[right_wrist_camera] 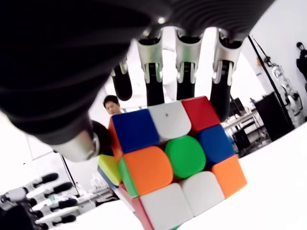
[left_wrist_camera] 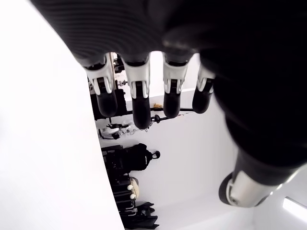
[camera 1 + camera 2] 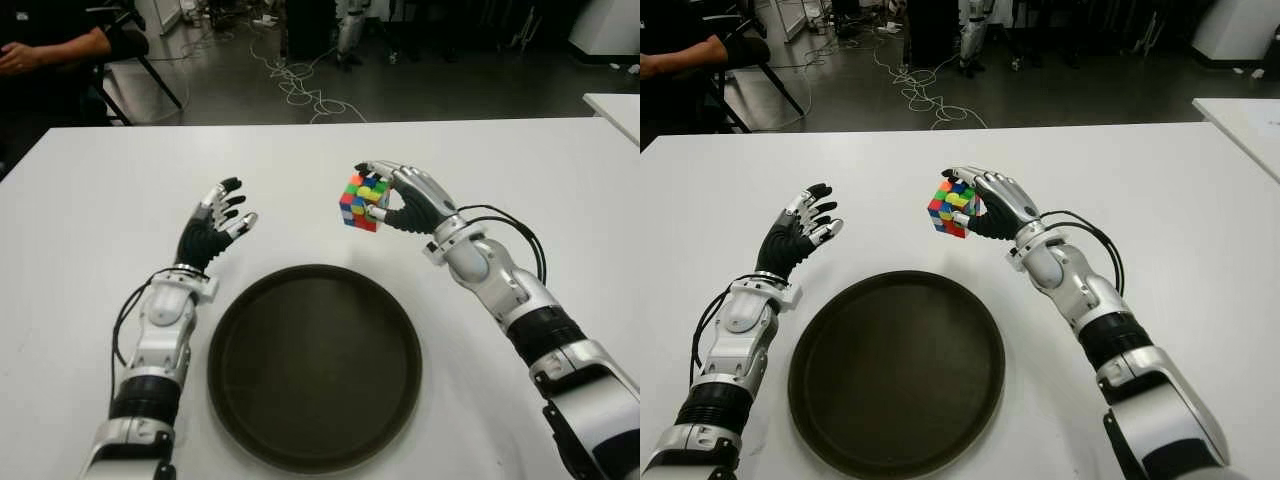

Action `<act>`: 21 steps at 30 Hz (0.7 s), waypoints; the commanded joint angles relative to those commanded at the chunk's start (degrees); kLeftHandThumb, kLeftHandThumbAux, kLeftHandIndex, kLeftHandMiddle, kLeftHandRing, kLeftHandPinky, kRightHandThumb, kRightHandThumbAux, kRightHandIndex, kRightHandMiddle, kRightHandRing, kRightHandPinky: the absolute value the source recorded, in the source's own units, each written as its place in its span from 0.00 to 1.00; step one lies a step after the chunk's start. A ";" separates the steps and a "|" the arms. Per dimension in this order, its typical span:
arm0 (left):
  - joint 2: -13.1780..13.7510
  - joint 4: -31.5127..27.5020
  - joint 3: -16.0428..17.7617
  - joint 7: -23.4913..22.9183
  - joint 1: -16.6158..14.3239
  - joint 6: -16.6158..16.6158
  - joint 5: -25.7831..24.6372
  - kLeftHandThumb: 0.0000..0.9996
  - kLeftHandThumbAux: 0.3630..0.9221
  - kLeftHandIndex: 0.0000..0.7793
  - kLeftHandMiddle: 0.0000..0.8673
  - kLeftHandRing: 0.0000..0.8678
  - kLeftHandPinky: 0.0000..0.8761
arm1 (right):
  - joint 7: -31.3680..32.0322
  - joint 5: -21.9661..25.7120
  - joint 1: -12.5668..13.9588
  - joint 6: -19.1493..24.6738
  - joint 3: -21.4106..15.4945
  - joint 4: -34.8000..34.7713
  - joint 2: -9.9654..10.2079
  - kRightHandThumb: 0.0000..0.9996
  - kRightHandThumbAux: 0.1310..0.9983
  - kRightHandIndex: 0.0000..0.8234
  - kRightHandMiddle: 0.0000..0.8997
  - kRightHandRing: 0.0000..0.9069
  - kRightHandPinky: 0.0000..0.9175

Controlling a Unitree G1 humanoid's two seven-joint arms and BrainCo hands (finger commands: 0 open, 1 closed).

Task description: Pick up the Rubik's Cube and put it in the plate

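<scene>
My right hand (image 3: 392, 198) holds the Rubik's Cube (image 3: 363, 202) above the white table (image 3: 520, 180), its fingers curled over the top and the thumb against its near side. The right wrist view shows the cube (image 1: 172, 163) close up between those fingers (image 1: 154, 81). The cube hangs just beyond the far rim of the round dark plate (image 3: 314, 365), a little to its right. My left hand (image 3: 215, 228) is raised left of the plate with fingers spread and holds nothing.
A second white table's corner (image 3: 615, 105) shows at far right. Cables (image 3: 300, 85) lie on the floor beyond the table. A person's arm (image 3: 50, 45) shows at the far left by a chair.
</scene>
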 joint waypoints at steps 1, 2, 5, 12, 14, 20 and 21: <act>0.01 0.00 -0.02 -0.02 -0.01 -0.01 0.02 0.13 0.60 0.09 0.13 0.13 0.12 | 0.04 0.00 0.12 -0.05 -0.08 -0.32 -0.03 1.00 0.59 0.22 0.58 0.45 0.33; 0.02 0.01 -0.03 -0.03 -0.01 -0.02 0.04 0.12 0.60 0.09 0.13 0.13 0.12 | 0.07 0.00 0.20 -0.08 -0.15 -0.54 -0.05 1.00 0.59 0.22 0.58 0.45 0.34; 0.02 -0.11 -0.04 0.01 0.03 0.23 0.04 0.12 0.58 0.09 0.13 0.13 0.13 | -0.17 0.04 0.52 -0.55 -0.35 -1.29 -0.08 1.00 0.59 0.22 0.58 0.45 0.34; -0.08 -0.62 0.02 0.25 0.21 1.26 -0.05 0.14 0.57 0.09 0.12 0.13 0.14 | 0.06 0.16 1.61 -0.58 -0.66 -3.87 -0.17 1.00 0.59 0.23 0.58 0.46 0.33; -0.09 -0.74 0.02 0.32 0.25 1.47 -0.03 0.14 0.58 0.08 0.11 0.12 0.13 | 0.13 0.13 1.89 -0.52 -0.70 -4.49 -0.17 1.00 0.59 0.22 0.58 0.46 0.31; -0.22 -1.96 -0.23 0.40 0.52 2.63 0.13 0.14 0.59 0.07 0.10 0.11 0.13 | 1.49 0.80 4.59 -0.29 -1.00 -9.79 -0.22 1.00 0.59 0.20 0.58 0.45 0.28; -0.24 -2.09 -0.24 0.42 0.55 2.73 0.14 0.13 0.59 0.08 0.11 0.11 0.13 | 1.77 0.89 4.90 -0.16 -1.06 -10.41 -0.22 1.00 0.59 0.19 0.58 0.46 0.28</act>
